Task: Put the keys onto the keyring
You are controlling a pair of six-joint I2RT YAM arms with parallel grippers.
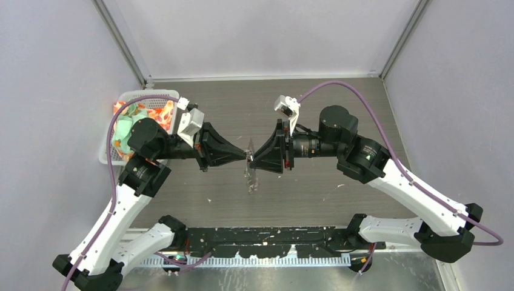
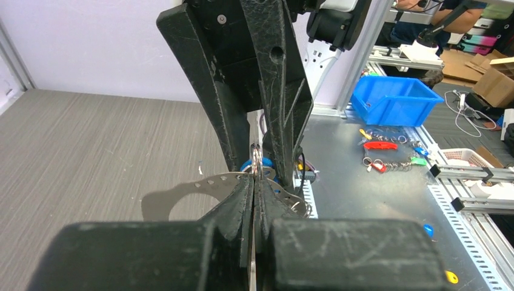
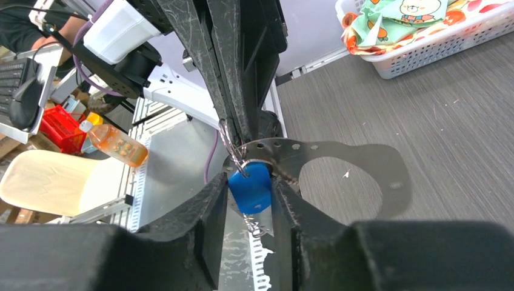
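L gripper (image 2: 253,189) is clenched tight on the keyring (image 2: 203,188), a flat grey metal loop w/ small holes along its band. The loop sticks out sideways from the pinch. R gripper (image 3: 248,180) faces it head-on from the opposite side, tips nearly touching L's, both in the air over the middle of the table (image 1: 236,109).

Blue key (image 3: 250,190) sits btw R's jaws, which stand partly apart, right against the plastic head. Can't tell whether they squeeze it or just flank it. The key is at the loop's rim, just beside L's pinch, so R is the nearer arm for it. I'd judge the next move turns on lining up the small wire ring (image 3: 226,140) by the blue head w/ the loop.

Top cam shows the loop edge-on, long axis running far-to-near btw the tips, w/ bits dangling below and no colours. Only the R wrist cam shows the blue head clearly. L wrist cam gives just a blue sliver behind the small ring. Green key tag shows in the L wrist cam, among the keyrings lying off to the right.
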